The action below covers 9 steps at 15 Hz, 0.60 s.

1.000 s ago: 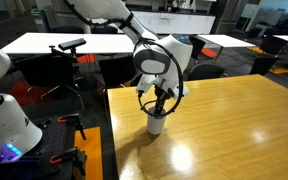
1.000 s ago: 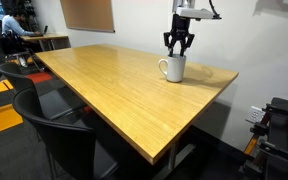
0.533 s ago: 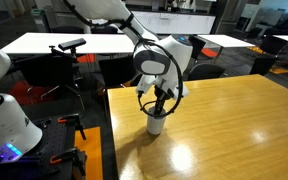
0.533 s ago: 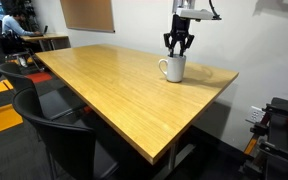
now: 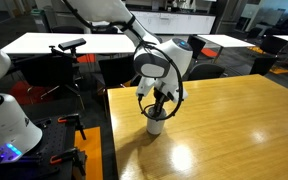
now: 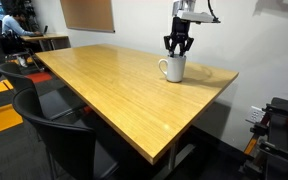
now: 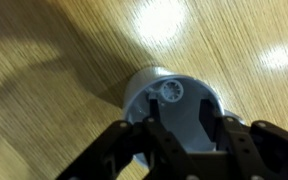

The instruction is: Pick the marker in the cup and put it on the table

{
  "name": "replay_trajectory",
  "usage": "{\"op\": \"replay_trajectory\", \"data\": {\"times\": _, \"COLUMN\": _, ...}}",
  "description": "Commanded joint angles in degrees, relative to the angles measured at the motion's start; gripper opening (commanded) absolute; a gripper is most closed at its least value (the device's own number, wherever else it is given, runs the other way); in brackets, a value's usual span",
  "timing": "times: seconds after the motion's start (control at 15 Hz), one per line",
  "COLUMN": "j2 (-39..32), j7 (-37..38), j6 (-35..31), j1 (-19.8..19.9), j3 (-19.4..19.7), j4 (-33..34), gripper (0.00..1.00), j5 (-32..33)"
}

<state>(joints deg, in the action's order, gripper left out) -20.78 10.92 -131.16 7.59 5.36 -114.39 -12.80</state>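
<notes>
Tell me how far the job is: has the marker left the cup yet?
Done: the gripper is positioned over the cup. In hand: nothing yet; its jaws are open, and the marker sits inside the cup. Left: grasp it, lift it, lay it on the table.

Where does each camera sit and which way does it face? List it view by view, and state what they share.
Exterior view: near the arm's side of the table, facing the white tables behind; shows the arm, with the gripper over the cup.
Exterior view: off the opposite table corner, facing the wall; shows the gripper above the cup.
Wrist view: looks straight down into the cup at the marker; fingers along the bottom edge.
Shared: gripper, cup and table in all three.
</notes>
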Motion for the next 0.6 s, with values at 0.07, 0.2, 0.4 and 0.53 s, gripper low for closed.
{"op": "replay_trajectory", "data": {"times": 0.07, "j2": -0.77, "j7": -1.98, "j6": 4.32, "j1": 0.71, "j3": -0.22, "j4": 2.42, "gripper": 0.48, "j5": -1.05}}
{"op": "replay_trajectory", "data": {"times": 0.2, "j2": -0.80, "j7": -1.89, "j6": 5.95, "j1": 0.77, "j3": -0.13, "j4": 3.03, "gripper": 0.48, "j5": -0.88}}
{"op": "replay_trajectory", "data": {"times": 0.4, "j2": -0.97, "j7": -1.63, "j6": 7.90, "j1": 0.80, "j3": 0.09, "j4": 3.92, "gripper": 0.47, "j5": -0.67}}
{"op": "replay_trajectory", "data": {"times": 0.53, "j2": -1.19, "j7": -1.67, "j6": 9.02, "j1": 0.87, "j3": 0.17, "j4": 4.62, "gripper": 0.38, "j5": -0.72}}
